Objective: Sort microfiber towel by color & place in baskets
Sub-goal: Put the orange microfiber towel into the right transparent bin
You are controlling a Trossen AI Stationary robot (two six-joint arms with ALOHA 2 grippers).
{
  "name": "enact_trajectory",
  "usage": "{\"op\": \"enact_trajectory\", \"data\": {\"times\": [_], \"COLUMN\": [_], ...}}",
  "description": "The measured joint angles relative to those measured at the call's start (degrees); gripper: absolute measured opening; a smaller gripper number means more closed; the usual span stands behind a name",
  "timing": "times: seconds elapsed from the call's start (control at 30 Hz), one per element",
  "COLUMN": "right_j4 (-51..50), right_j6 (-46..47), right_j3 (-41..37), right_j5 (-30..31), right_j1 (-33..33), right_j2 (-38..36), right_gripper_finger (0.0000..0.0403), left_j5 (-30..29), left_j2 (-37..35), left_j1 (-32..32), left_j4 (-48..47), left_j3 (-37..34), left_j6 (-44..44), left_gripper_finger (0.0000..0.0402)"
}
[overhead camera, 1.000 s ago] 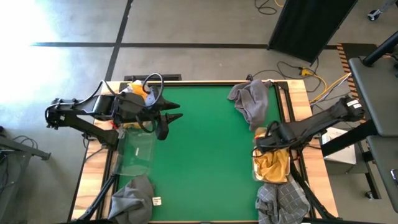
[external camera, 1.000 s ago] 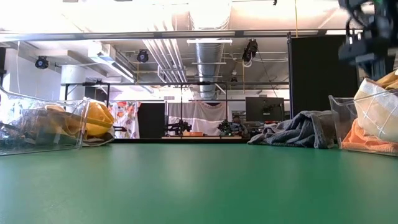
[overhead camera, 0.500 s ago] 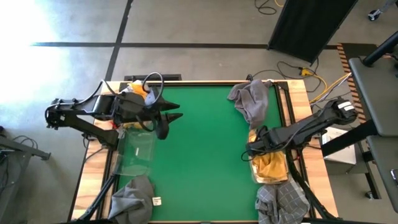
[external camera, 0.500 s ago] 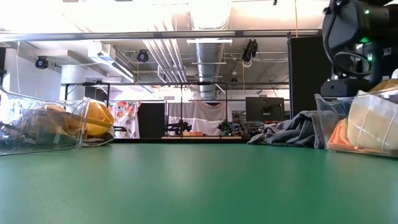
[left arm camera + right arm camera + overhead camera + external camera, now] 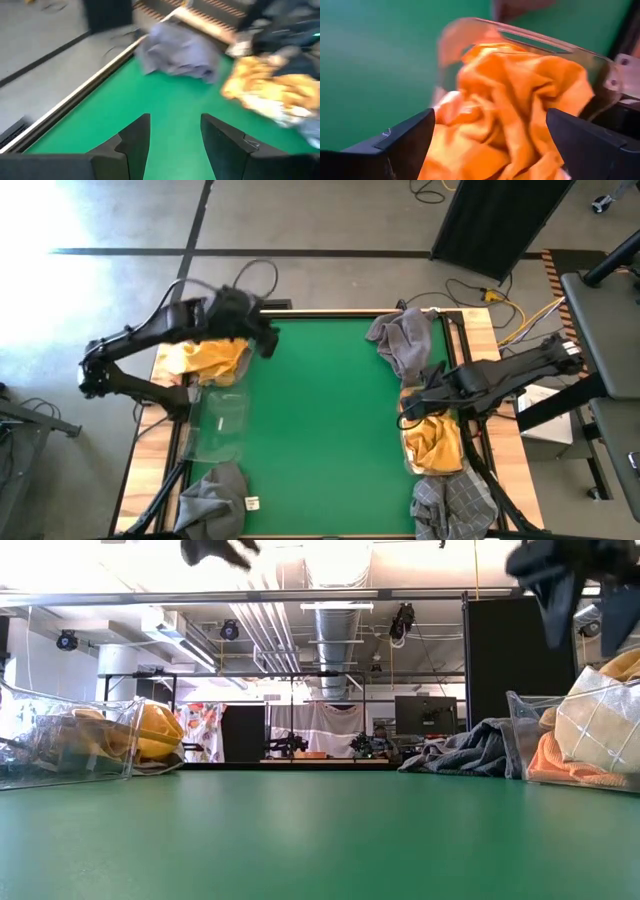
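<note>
My left gripper hangs open and empty in the air over the table's far left part, above and beside an orange-yellow towel at the left edge. A see-through bin stands just nearer. My right gripper is wide open above the far end of the right bin, which holds bunched orange-yellow towels. Grey towels lie at the far right, the near left corner and the near right corner.
The green table top is bare between the two bins. Wooden rails frame the table, with cables behind the far edge. In the low view the far grey towel lies beside the right bin's wall.
My left arm has sunk slightly and swung toward the far edge, and the orange-yellow towel beneath it now shows. My right gripper dipped toward the right bin, then rose again. The right bin has shifted slightly toward the table's middle.
</note>
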Motion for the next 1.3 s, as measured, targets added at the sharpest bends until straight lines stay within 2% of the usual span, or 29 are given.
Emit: {"op": "enact_trajectory", "data": {"times": [0.23,0.43,0.53,0.9,1.0,1.17,1.3], "right_j4": [1.9,6.7,7.3,7.6,7.6,7.6,7.6], "right_j6": [-0.1,-0.1,0.0,2.4,4.2,6.6,6.5], "right_j3": [4.1,4.1,4.1,4.1,4.1,4.1,4.1], "right_j5": [4.0,4.9,5.0,6.3,7.5,9.0,9.0], "right_j1": [1.6,3.2,4.0,7.8,9.5,11.1,11.1], "right_j2": [-0.2,0.6,1.7,5.1,5.6,6.2,6.3], "right_gripper_finger": [0.0374,0.0374,0.0374,0.0374,0.0374,0.0374,0.0374], "left_j5": [1.1,0.8,0.6,1.3,3.7,2.7,-2.4], "left_j2": [5.5,14.5,19.2,30.9,33.0,35.6,36.2], "left_j1": [17.2,27.1,30.1,30.9,30.9,30.9,30.8], "left_j4": [-13.9,-29.3,-34.7,-34.8,-34.6,-32.6,-29.0], "left_j3": [0.0,0.0,0.0,-0.8,-3.4,-9.2,-14.1], "left_j6": [-3.5,-4.0,-3.4,-1.3,0.0,1.6,2.5], "left_gripper_finger": [0.016,0.016,0.016,0.016,0.016,0.0158,0.0145]}}
